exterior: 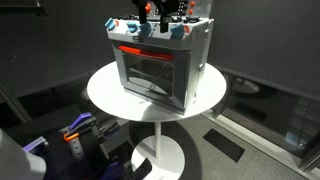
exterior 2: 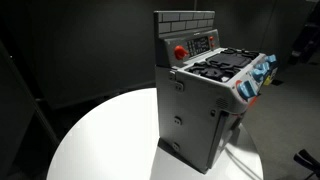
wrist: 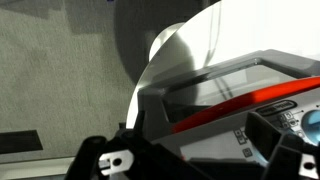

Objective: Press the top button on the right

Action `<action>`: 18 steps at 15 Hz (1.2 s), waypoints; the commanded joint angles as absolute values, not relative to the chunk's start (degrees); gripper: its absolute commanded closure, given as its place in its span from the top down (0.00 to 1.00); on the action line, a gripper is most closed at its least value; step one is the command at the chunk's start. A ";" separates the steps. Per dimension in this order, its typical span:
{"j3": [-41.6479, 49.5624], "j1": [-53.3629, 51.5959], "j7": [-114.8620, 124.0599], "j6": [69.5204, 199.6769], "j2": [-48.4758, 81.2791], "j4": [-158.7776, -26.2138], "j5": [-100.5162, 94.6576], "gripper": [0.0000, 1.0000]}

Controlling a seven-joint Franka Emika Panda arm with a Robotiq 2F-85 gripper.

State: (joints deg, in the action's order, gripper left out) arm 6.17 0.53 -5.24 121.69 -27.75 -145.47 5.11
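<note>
A grey toy oven (exterior: pixel 160 65) stands on a round white table (exterior: pixel 100 90). It has a red handle bar (exterior: pixel 130 50) across its door and coloured knobs (exterior: pixel 180 32) along the top front edge. In an exterior view its back panel carries a round red button (exterior 2: pixel 180 52) and a small button panel (exterior 2: pixel 203 44) above the black burners (exterior 2: pixel 222 66). My gripper (exterior: pixel 160 14) hangs dark above the oven's top. In the wrist view the gripper (wrist: pixel 205 155) is open, its dark fingers wide apart at the bottom. The oven's front and red bar (wrist: pixel 250 100) lie just beyond them.
The table edge (wrist: pixel 150 70) drops to a grey carpeted floor. Purple and dark equipment (exterior: pixel 80 130) sits on the floor near the table's foot (exterior: pixel 160 155). A dark shape (exterior 2: pixel 300 45) stands at the far right in an exterior view.
</note>
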 commanded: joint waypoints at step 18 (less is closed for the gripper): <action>5.27 1.07 -4.21 122.15 -27.05 -140.08 5.58 1.00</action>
